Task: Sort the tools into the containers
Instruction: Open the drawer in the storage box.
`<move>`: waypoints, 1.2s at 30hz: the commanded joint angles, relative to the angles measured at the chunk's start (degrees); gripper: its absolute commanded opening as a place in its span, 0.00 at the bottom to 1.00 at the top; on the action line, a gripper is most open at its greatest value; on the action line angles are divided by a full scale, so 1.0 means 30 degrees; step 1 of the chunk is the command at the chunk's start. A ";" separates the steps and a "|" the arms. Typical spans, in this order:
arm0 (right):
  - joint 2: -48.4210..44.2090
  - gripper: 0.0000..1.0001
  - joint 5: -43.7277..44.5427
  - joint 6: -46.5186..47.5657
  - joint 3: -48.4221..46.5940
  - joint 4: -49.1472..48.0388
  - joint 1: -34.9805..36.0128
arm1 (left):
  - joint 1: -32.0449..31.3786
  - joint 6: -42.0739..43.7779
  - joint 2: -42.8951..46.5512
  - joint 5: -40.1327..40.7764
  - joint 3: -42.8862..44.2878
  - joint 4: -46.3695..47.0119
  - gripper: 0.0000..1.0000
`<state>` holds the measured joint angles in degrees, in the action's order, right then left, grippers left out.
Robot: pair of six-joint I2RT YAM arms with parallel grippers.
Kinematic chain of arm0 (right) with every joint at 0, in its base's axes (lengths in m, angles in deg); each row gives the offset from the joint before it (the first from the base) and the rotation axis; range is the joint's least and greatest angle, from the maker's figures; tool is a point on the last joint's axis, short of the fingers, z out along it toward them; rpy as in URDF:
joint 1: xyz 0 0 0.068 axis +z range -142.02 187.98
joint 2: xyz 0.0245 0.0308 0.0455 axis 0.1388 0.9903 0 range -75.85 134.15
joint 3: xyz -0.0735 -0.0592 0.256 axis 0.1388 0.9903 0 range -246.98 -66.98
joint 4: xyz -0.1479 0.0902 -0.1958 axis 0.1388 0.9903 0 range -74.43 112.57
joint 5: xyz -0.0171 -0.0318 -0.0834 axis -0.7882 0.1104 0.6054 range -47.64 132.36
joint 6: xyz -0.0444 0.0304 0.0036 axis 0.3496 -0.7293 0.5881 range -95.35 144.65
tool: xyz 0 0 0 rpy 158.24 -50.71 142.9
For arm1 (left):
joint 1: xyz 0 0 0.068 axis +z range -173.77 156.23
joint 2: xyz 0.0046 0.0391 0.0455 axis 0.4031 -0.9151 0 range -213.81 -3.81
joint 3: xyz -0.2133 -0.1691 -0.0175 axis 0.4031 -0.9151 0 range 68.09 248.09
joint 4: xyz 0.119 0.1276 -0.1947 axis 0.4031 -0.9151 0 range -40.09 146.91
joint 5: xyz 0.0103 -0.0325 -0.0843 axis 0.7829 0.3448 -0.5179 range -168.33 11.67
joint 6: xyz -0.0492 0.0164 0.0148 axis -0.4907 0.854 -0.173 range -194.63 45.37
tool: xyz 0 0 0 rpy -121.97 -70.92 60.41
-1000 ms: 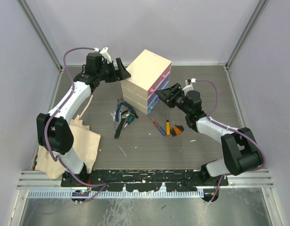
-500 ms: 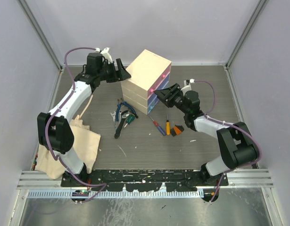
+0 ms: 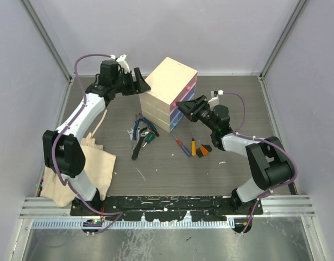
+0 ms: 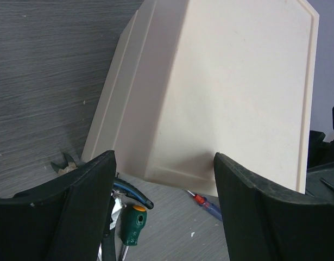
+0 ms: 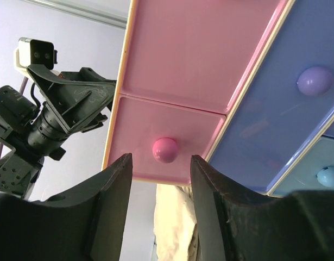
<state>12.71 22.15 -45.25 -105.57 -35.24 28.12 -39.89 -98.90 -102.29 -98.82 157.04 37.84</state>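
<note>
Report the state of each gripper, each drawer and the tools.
left gripper: open, facing the chest
right gripper: open, straddling the pink knob
pink drawer: looks shut
purple drawer: shut
blue drawer: shut
tools: lying on the table, unsorted

The left arm [image 3: 82,115] rises along the left side and bends right at the far end. The left gripper [image 3: 140,81] points right, jaws spread wide. The right arm [image 3: 237,142] stretches low from the near right toward the middle. The right gripper [image 3: 184,106] points left, jaws parted with a clear gap.
</note>
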 commanded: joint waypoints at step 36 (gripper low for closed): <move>0.1736 0.19 -0.0719 -0.1604 -0.0076 -0.4633 0.0331 | -0.0620 0.1476 -0.0587 0.1122 0.1416 -0.2249 0.72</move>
<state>20.20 18.11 -50.98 -106.67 -44.61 28.86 -41.38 -97.20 -102.94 -97.49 159.12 35.54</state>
